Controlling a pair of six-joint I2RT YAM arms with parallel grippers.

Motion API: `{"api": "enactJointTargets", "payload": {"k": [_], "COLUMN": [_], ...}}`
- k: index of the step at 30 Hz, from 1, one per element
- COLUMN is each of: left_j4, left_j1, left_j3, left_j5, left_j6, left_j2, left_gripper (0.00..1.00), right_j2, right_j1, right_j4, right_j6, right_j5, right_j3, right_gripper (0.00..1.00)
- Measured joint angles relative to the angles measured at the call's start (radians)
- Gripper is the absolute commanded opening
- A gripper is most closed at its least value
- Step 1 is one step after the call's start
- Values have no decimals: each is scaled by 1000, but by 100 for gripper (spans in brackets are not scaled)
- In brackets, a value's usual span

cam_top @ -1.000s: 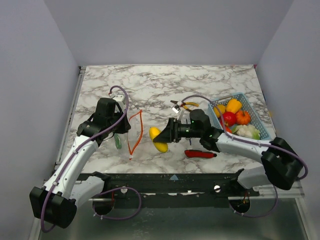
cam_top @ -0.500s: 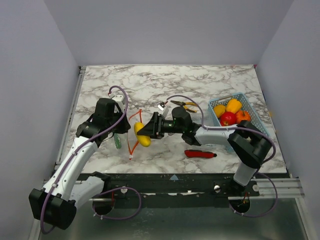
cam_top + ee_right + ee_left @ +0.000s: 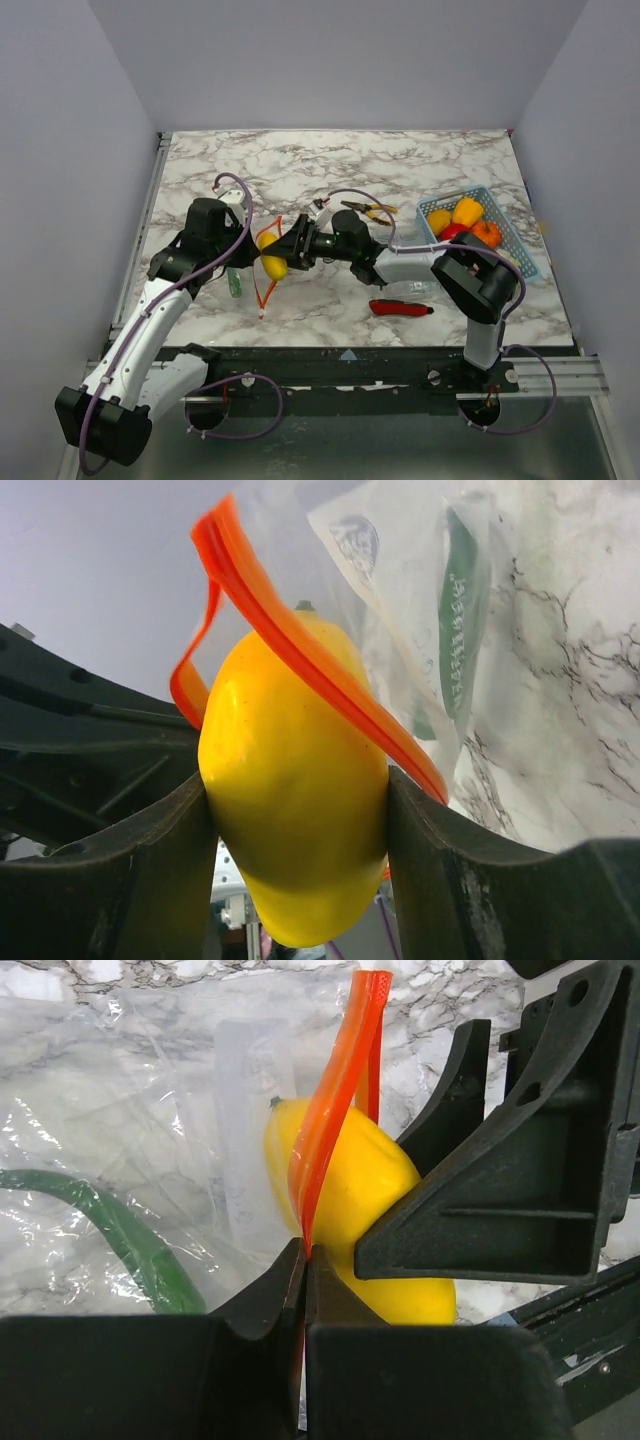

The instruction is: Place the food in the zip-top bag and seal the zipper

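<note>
My right gripper [image 3: 284,257] is shut on a glossy yellow pepper [image 3: 272,266], a piece of the food, and holds it at the mouth of the zip-top bag [image 3: 120,1110]. In the right wrist view the pepper [image 3: 290,810] fills the gap between the fingers, and the orange-red zipper [image 3: 300,650] crosses its top. My left gripper [image 3: 305,1255] is shut on one strip of the zipper [image 3: 335,1090], lifting it so the rim [image 3: 263,290] gapes. The pepper [image 3: 360,1200] sits just behind that strip. A green piece [image 3: 130,1240] lies inside the clear bag.
A light blue mesh basket [image 3: 515,232] at the right holds yellow, red and orange food. A red-handled knife [image 3: 400,308] lies near the front edge below my right arm. Yellow-handled pliers [image 3: 368,210] lie behind the arm.
My right arm has carried the yellow pepper leftward from mid-table to the bag's open rim. The left gripper has kept its hold on the zipper, shifting only slightly.
</note>
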Motion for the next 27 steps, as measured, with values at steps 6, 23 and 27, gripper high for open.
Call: {"api": "enactJointTargets", "payload": {"k": [6, 23, 27], "left_j4": [-1, 19, 20], "left_j1": [5, 4, 4], "left_j3": [-1, -13, -13], "left_j5": [0, 12, 12], "left_j6": [4, 4, 4], "left_j2": [-7, -48, -48], "left_gripper": [0, 0, 0], "right_j2": [3, 62, 62], "right_j1": [-1, 2, 8], "right_j4": [3, -116, -142], "right_j6": [2, -80, -92], "right_j5": [27, 134, 138], "right_j3": [20, 126, 135], "right_gripper": [11, 58, 72]}}
